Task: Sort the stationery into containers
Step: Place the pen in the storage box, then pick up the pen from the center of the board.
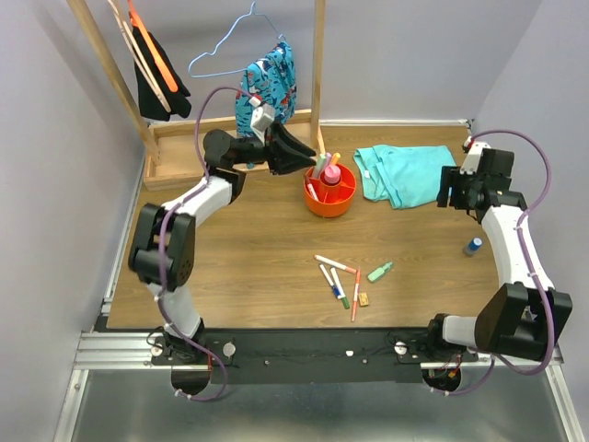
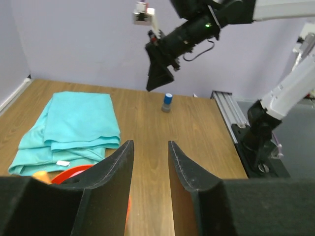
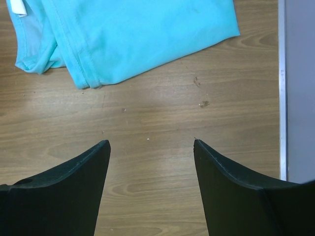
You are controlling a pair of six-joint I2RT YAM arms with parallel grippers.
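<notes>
Hovering with left pincer (image 1: 306, 157) at the orange bowl (image 1: 329, 191), which sits just beyond and below the fingertips; jaws parted by a modest gap in the wrist view, nothing between them; bowl rim (image 2: 74, 173) peeking in under one finger. Counting a few stationery items already upright in the bowl's compartments, pink and yellow tops; no finer detail to be had.

Parked with right pincer (image 3: 150, 143) over bare bench (image 3: 147, 196), just off the edge of the teal cloth (image 3: 138, 34); jaws spread wide, empty.

Loose stationery lying back toward the arm bases from both pincers, roughly between them: thin pens (image 1: 333, 263), green highlighter (image 1: 380, 272), tan eraser (image 1: 364, 298). Pens fanned out; most with long axis running base-ward, one lying more crosswise; would likely need a wrist turn per pen to close across the barrel. Reach looks about even for either arm.

Blue-capped bottle (image 1: 472, 246) upright and well apart from that cluster, base-ward of right pincer; judged right arm's pick.

No brands or readable writing anywhere; white tag (image 3: 18, 6) on the cloth shows nothing readable.
</notes>
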